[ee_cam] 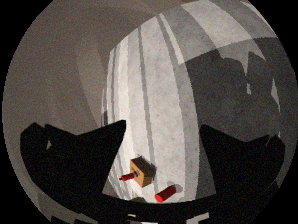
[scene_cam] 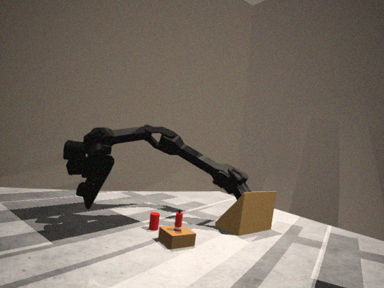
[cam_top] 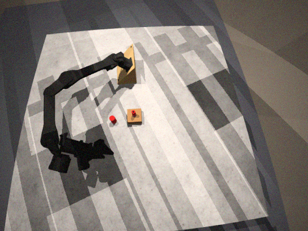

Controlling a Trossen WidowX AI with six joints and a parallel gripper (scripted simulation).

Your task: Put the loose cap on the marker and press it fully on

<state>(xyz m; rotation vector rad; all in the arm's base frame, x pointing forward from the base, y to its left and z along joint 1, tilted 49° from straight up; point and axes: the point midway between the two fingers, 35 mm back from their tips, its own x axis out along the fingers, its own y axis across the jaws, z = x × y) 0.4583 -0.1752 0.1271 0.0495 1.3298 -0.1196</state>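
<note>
Cap (cam_top: 113, 119) and marker (cam_top: 133, 112) are both untouched as far as the views show, so the task looks to be at its very start. Taking the holder block (cam_top: 134, 116) as the landmark: the marker stands upright in the block's top, its dark tip bare, and the red cap stands on its end on the table (cam_top: 180, 158) just beside the block, apart from it, on the side facing the arm's wrist end in the top view. The gripper (scene_cam: 88, 201) hangs above the table well apart from the block, farther out beyond the cap, tilted with its fingertips pointing down; its fingers stand wide apart with nothing between them, and the wrist view shows the two dark fingers framing the block, marker and cap at a distance. The arm's base sits on a tan wedge mount (scene_cam: 251, 212) on the far side of the block from the gripper. By my judgement, everything remains to be done: reaching over to the cap, closing on it, lifting it, lining it up over the marker's tip, pressing it down until seated, releasing, and withdrawing the arm. The approach to the cap looks unobstructed, since only the block stands near it.
</note>
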